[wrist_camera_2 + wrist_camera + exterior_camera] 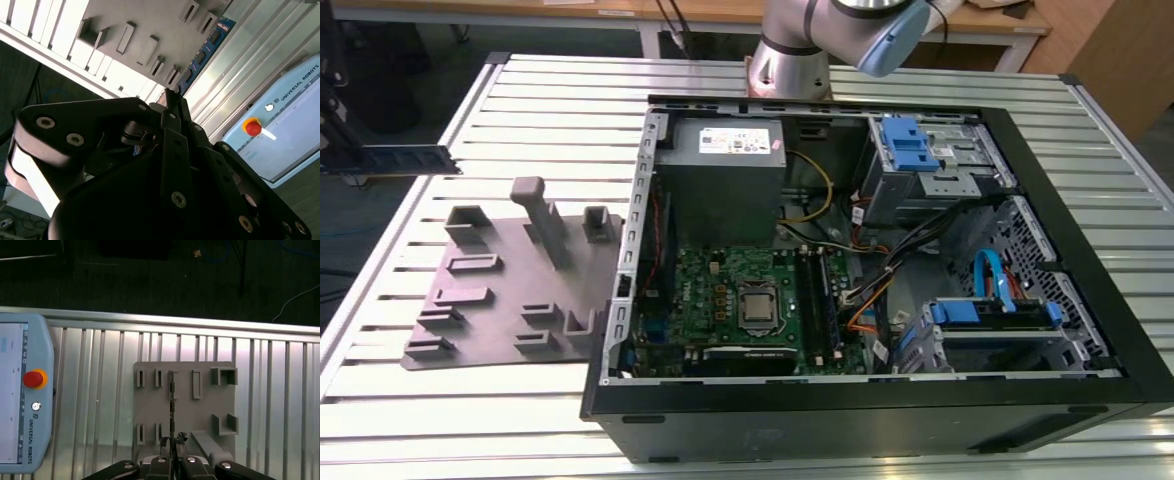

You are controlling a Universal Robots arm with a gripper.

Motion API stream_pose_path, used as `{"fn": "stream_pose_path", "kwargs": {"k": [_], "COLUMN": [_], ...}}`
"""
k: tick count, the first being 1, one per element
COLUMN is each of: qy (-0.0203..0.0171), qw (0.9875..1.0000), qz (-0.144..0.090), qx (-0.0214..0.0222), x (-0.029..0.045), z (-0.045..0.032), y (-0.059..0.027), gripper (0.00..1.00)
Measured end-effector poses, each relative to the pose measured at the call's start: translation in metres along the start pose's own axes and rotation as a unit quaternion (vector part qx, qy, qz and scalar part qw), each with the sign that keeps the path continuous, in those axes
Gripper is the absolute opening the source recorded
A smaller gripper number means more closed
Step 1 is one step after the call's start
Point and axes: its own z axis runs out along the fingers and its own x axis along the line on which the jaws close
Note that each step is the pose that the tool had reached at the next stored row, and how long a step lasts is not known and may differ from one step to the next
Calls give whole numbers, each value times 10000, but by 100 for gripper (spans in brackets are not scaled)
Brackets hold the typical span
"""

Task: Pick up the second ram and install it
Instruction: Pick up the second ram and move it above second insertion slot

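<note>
the claw (172, 100) is clamped tight on one end of the second ram (202, 52), which juts straight out past its tip in both wrist views. at the exterior view's far left the stick hangs level, upper left of the grey tray (494, 320).

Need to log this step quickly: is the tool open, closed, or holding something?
Tool: closed, holding the second ram in the air, apart from the grey tray.
</note>
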Motion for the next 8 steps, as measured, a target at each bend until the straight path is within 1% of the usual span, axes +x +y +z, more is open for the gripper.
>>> {"fn": "stream_pose_path", "kwargs": {"k": [8], "qy": [0], "qw": [10000], "qz": [0], "qx": [0], "x": [-8], "z": [-168], "y": [7], "gripper": [11]}}
